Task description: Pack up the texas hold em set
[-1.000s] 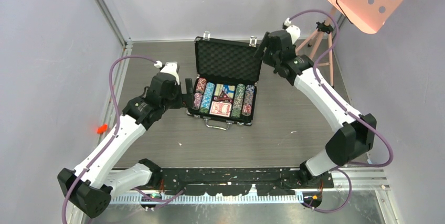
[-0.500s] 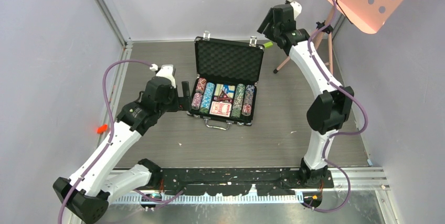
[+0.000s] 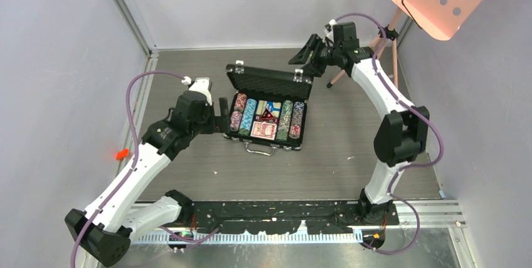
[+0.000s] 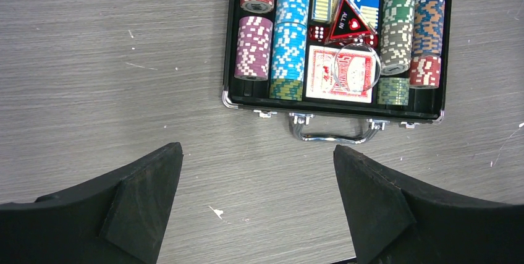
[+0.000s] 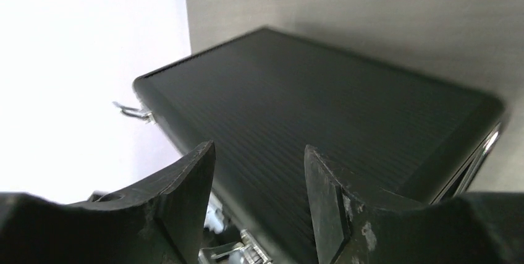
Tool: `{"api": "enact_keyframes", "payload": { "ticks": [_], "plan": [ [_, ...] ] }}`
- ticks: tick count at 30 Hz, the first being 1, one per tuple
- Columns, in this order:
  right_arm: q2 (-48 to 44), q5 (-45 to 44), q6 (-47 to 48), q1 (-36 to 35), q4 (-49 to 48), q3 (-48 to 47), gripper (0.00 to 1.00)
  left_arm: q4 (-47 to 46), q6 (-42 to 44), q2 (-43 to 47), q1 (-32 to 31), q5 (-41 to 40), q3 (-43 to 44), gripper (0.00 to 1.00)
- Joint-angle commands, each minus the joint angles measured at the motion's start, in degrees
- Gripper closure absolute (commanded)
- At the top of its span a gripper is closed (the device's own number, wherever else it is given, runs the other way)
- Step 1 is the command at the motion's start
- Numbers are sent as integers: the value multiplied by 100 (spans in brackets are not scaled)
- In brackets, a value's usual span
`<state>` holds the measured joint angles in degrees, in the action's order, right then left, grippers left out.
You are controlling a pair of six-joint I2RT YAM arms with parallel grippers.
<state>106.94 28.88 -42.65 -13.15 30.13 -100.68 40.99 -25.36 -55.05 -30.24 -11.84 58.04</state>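
Lid [image 3: 270, 83] of the briefcase [image 4: 333, 107] has tipped forward to roughly upright, not yet over the chip stacks [image 3: 251, 116], with the right claw [image 5: 258, 165] behind it, partly spread, gripping nothing. Left claw [image 4: 254, 171] hangs wide apart beside the briefcase on the counter [image 3: 326, 161]. Closing looks underway; latches remain.

The left arm [image 3: 135, 169] runs from a low-folded elbow at the near left corner up and inward. Its wrist is turned so that the left gripper [image 3: 221, 115] angles down and toward the right, with its black fingers [image 4: 145, 199] spread wide. The right arm [image 3: 376, 95] climbs steeply from its base to a raised elbow [image 3: 401, 139], then stretches far forward and leftward. The right gripper [image 3: 305, 54] tips down to the left, its fingers [image 5: 185, 196] standing partly apart.
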Motion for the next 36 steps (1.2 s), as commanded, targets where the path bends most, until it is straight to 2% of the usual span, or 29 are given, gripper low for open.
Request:
{"api": "enact_keyframes", "payload": {
  "ticks": [1, 5, 8, 10, 11, 12, 13, 17, 23, 26, 30, 36],
  "plan": [
    [-1218, 881, -223, -65, -472, 854, 40, -131, -30, -52, 27, 118, 168, 4],
    [-1878, 697, -50, -63, -352, 1573, 39, -110, 17, -102, 27, 319, 256, 4],
    [-2301, 328, 213, -114, -165, 2041, 41, -180, 262, -111, 27, 855, 219, 4],
    [-2451, -229, 661, -362, 102, 2163, 45, -304, 304, -115, 27, 1096, 93, 4],
    [-2487, -784, 1037, -513, 372, 2165, 46, -385, 297, -122, 27, 1147, 7, 4],
    [-2486, -1107, 1206, -856, 494, 2162, 46, -453, 283, -135, 27, 1156, -76, 4],
    [-2441, -1661, 1450, -1019, 672, 2169, 46, -500, 278, -156, 27, 1157, -161, 4],
    [-2146, -2374, 1474, -1648, 593, 2442, 48, -636, 266, -330, 27, 1142, -405, 3],
    [-1509, -2653, 1272, -2139, 130, 2809, 53, -838, -87, -451, 27, 755, -803, 0],
    [-1152, -2722, 1237, -2315, 22, 2849, 56, -1019, -91, -525, 33, 836, -941, 1],
    [-873, -2837, 1192, -2460, -8, 2999, 61, -1074, -66, -678, 31, 901, -967, 8],
    [-711, -3387, 1178, -2607, 8, 3419, 62, -1122, 177, -772, 36, 823, -811, 11]
  ]
}}
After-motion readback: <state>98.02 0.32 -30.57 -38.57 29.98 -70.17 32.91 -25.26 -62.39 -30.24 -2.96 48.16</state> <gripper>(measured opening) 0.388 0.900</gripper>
